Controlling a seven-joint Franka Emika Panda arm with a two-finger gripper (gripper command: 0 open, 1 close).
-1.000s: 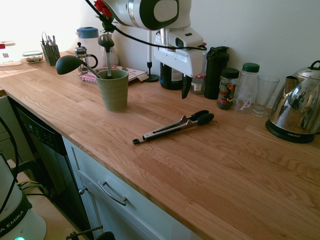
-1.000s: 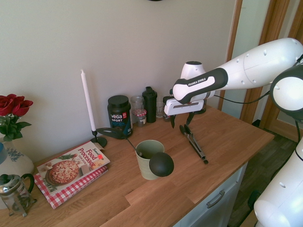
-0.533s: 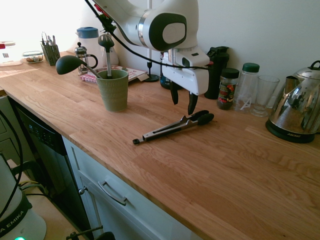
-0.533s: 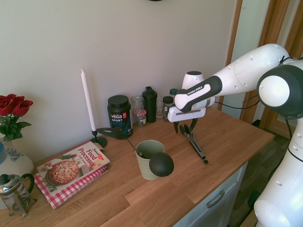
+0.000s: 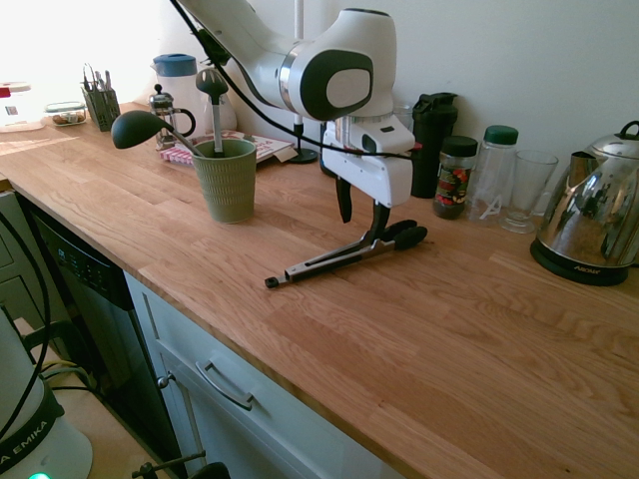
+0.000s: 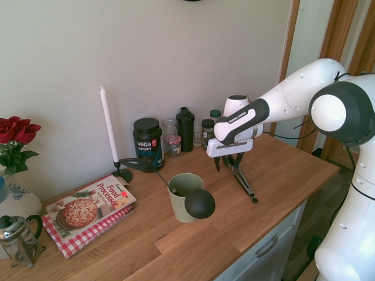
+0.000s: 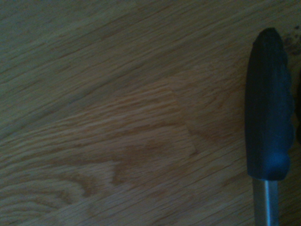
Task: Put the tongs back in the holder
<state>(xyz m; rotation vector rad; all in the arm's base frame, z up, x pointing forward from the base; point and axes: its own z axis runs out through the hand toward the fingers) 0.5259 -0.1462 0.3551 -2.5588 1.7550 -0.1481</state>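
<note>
Now, my fingers: spread wide and pointing straight down, one black finger [image 5: 344, 199] on each side of the tongs' gripping end, gripping nothing; my gripper [image 5: 361, 213] hangs low over the bench [image 5: 419, 329].
Tongs [image 5: 344, 256]: lying flat on the wooden bench, silver arms closed together, black gripping tips toward the back wall, small black hinge end toward the front edge.
Wrist view: one black ribbed tongs tip [image 7: 267, 106] on wood grain, with the silver arm running out of it.
Holder [image 5: 226, 179]: sage-green ribbed cup standing upright on the bench, well apart from the tongs, toward the vase side.
Inside the holder: a black round-headed ladle [image 5: 137, 128] leaning over the rim, and a second dark utensil [image 5: 213, 88] standing upright.
Behind me along the wall: dark shaker bottle [image 5: 432, 130], spice jar [image 5: 455, 177], clear glass [image 5: 526, 188].
Far end of the bench: chrome kettle [image 5: 594, 222].
Behind the holder: cookbook [image 6: 91, 205] on a red checked cloth, tall white candle [image 6: 109, 126].
</note>
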